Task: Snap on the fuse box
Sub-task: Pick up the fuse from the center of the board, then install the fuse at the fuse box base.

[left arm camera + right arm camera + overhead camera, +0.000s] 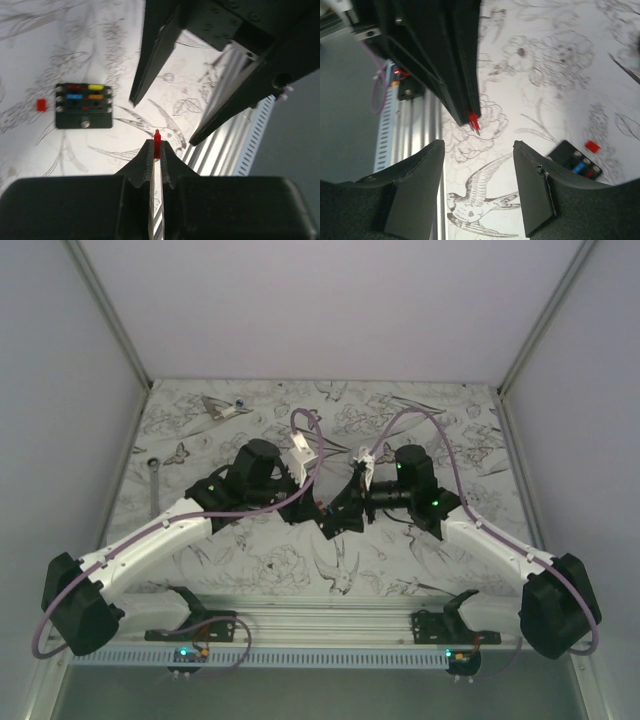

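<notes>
So the fuse box (pixel 83 106) is lying flat on the bird-and-flower patterned surface (pixel 400 560), slots facing up. It's partly loaded: I can make out a yellow fuse (pixel 96 87), a blue fuse (pixel 74 96) and an orange fuse (pixel 95 96). There may be a red one in the top row too, but it's too dark to be sure. The other slots just look black. A loose red fuse (pixel 41 104) sits on the surface just beside the box, not touching it.

The left claw (pixel 157 146) is pinched together on a held red fuse (pixel 157 136), which sticks out past the tips. In its wrist view the fuse box is off to the left of those tips, well apart from them, with nothing touching it.

The right claw (pixel 478 145) has its 2 fingers (pixel 417 185) spread apart with nothing between them. The left claw's tips and that held red fuse hang right in front of the gap. From that camera the fuse box is low on the right, half hidden behind one finger.

In the top view both arms meet mid-surface, and I can't make out the box there.
</notes>
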Controlling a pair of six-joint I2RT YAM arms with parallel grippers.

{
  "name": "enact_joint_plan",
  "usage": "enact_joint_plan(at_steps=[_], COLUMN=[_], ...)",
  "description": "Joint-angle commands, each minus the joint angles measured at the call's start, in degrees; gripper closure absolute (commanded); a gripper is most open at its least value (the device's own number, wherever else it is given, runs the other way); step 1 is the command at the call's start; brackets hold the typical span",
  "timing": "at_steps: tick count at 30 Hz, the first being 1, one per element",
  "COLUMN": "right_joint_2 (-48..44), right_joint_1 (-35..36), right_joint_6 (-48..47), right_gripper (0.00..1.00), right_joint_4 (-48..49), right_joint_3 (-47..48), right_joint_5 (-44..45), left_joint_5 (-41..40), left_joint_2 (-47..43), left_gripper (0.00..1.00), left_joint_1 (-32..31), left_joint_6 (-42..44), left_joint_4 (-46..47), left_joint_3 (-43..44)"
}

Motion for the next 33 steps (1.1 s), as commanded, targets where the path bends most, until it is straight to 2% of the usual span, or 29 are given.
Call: enact_joint_plan(at_steps=[1,5,10,21,29,33], right_joint_2=[-0.5,0.6,3.8,18.0,22.1,22.1], right_joint_1=[-0.8,-2.0,-4.1,-4.0,-0.7,1.3], right_joint_6=[6.6,14.3,20.2,25.7,27.7,29.5], right_gripper=[0.37,0.40,0.43,0.72,0.80,0.81], right_joint_4=[-0.6,-2.7,-2.5,4.2,6.1,7.5], right_joint_3=[0.5,-0.9,-3.4,-4.6,-5.8,-6.7], right_joint_5=[17.9,34.6,41.7,41.8,40.2,38.6], left_joint_5=[-14.3,-24.5,-29.9,-36.3,-37.0,-37.3], left_joint_2=[-0.9,0.5,2.6,9.8,13.3,14.0], left_gripper=[1.00,1.00,1.00,1.00,1.00,1.00], left_joint_1=[-0.4,-0.4,-0.7,-3.2,-3.6,-3.6], left_joint_6=[-6.7,-13.7,-22.8,-31.7,-32.8,-32.9], left_joint_4=[-3.6,-8.0,-10.3,-10.7,-10.8,-10.8], left_joint_3=[-0.7,-0.8,-1.5,-0.5,1.1,1.3])
